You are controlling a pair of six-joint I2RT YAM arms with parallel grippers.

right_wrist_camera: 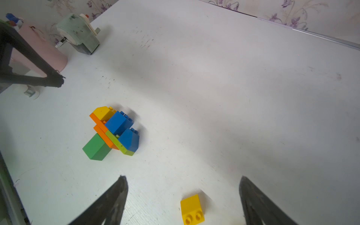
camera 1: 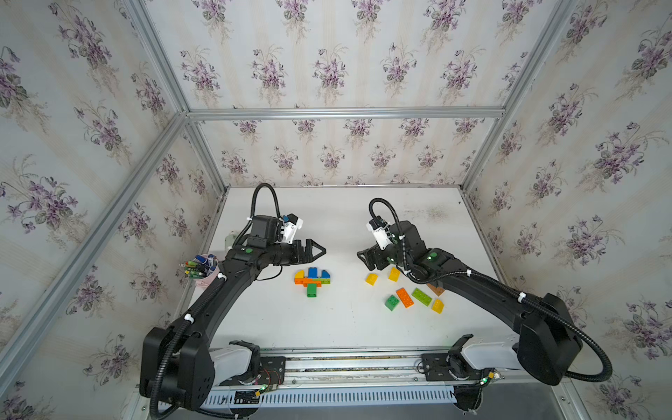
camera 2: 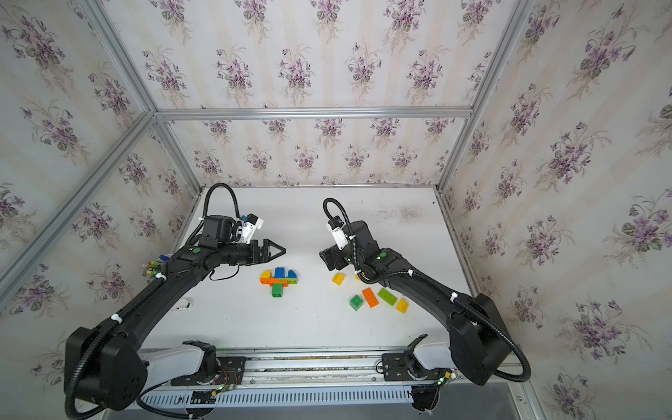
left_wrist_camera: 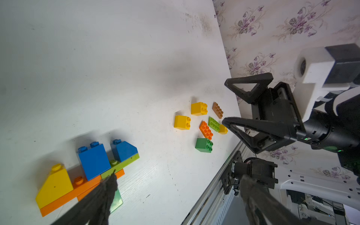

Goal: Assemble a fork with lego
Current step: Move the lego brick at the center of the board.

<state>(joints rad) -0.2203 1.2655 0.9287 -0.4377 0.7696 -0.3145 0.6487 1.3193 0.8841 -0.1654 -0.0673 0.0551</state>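
A joined lego piece (camera 1: 312, 282) (camera 2: 279, 282) lies mid-table: an orange and lime bar with a yellow, a blue and a blue sloped brick along it, and a dark green brick (right_wrist_camera: 95, 148) as a stem. My left gripper (camera 1: 322, 251) (left_wrist_camera: 179, 176) hovers just behind it, open and empty. To the right lie loose lego: yellow bricks (camera 1: 371, 279) (camera 1: 394, 274) (camera 1: 437, 306), dark green (camera 1: 391, 302), orange (camera 1: 404, 298), lime (camera 1: 422, 296) and brown (camera 1: 435, 290). My right gripper (camera 1: 362, 256) (right_wrist_camera: 182, 177) is open above a yellow brick (right_wrist_camera: 191, 209), not touching it.
A pink cup of marker pens (camera 1: 203, 271) stands at the table's left edge, with a grey-green dispenser (right_wrist_camera: 81, 33) behind it. The metal rail (camera 1: 345, 360) runs along the front edge. Papered walls close in the left, back and right sides.
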